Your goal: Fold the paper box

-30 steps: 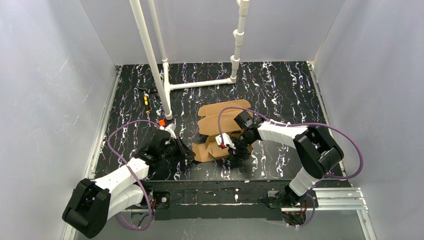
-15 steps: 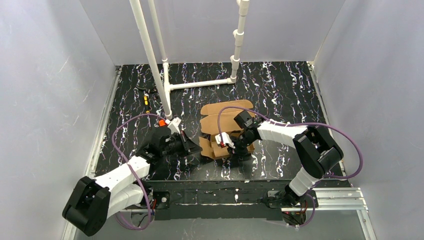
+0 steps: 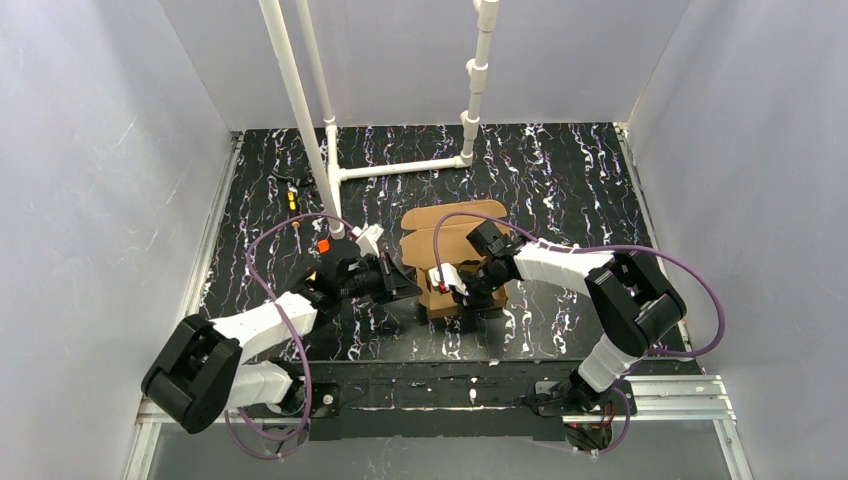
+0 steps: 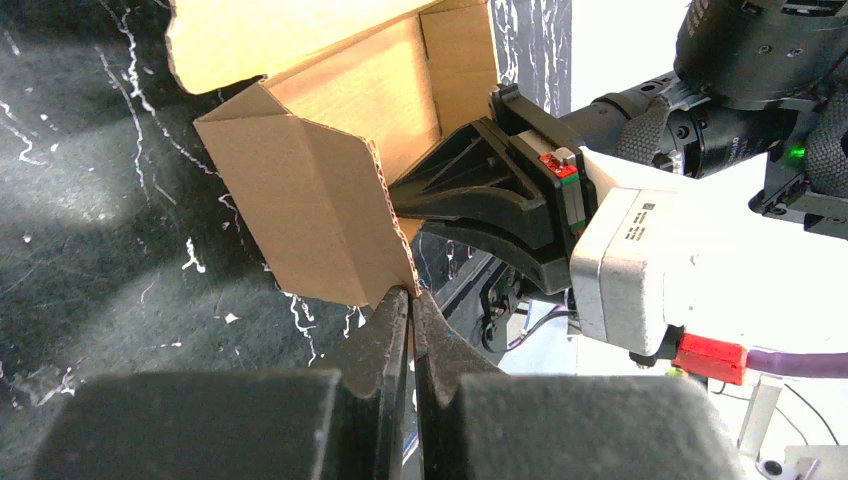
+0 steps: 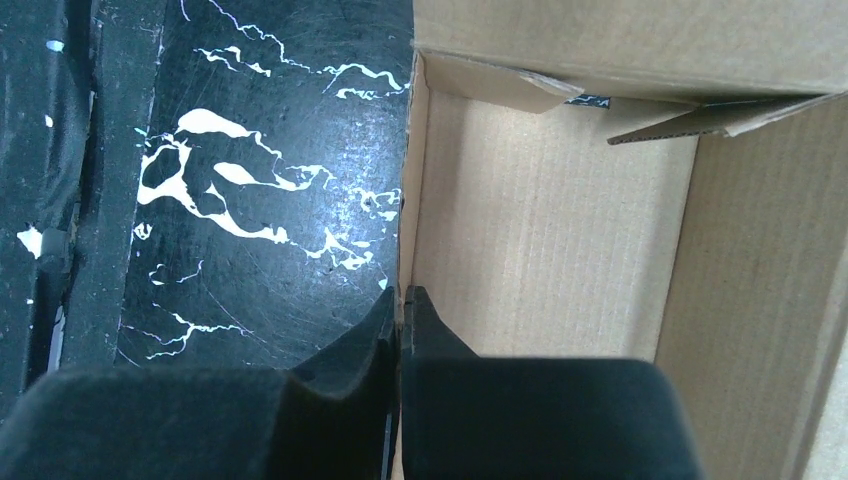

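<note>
The paper box (image 3: pixel 440 235) is brown cardboard, partly raised, in the middle of the black marbled table. My left gripper (image 3: pixel 405 285) is shut at the box's left side. In the left wrist view its tips (image 4: pixel 410 296) touch the bottom corner of an upright side flap (image 4: pixel 320 200), with nothing held. My right gripper (image 3: pixel 462 290) is at the box's near side. In the right wrist view it (image 5: pixel 403 297) is shut on the thin edge of a box wall, with one finger inside the box (image 5: pixel 550 230) and the other outside over the table.
A white pipe frame (image 3: pixel 330 170) stands at the back left of the table. A small orange piece (image 3: pixel 323 245) lies beside its foot, with small dark bits (image 3: pixel 292 198) further back left. Grey walls enclose the table on three sides.
My left arm has swung right to the box, and the near-left flaps have risen from lying spread to standing upright. My right jaws have closed on the wall.
</note>
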